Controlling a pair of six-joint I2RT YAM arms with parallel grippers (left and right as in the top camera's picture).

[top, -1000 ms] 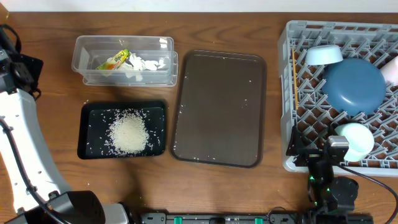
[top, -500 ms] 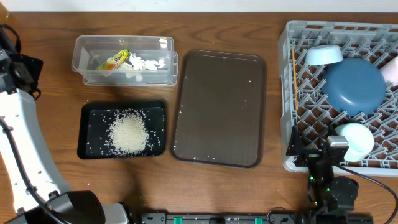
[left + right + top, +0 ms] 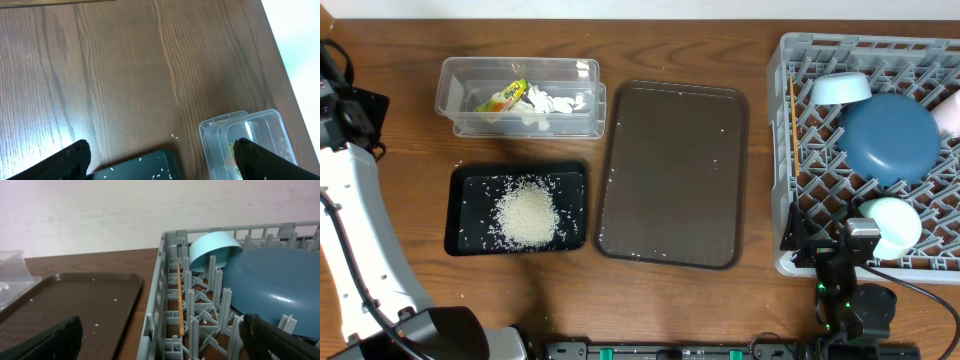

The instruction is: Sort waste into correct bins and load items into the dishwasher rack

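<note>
The grey dishwasher rack [image 3: 800,215] at the right holds a dark blue bowl [image 3: 888,137], two light blue bowls [image 3: 840,88] [image 3: 892,225], a pink-white cup [image 3: 951,112] at the frame edge and chopsticks [image 3: 794,125] along its left wall. The clear container [image 3: 460,75] holds the yellow-green wrapper [image 3: 503,97] and white tissue [image 3: 556,102]. Rice [image 3: 527,215] lies piled in the black tray [image 3: 470,180]. My left gripper [image 3: 162,147] is open and empty above the table near these two bins. My right gripper [image 3: 161,325] hangs open and empty by the rack's near left corner.
A large brown serving tray [image 3: 672,172] with a few stray rice grains lies between the bins and the rack. A few grains lie on the table by the black tray. The white left arm [image 3: 350,230] runs along the left edge; the right arm [image 3: 850,295] stands at the front.
</note>
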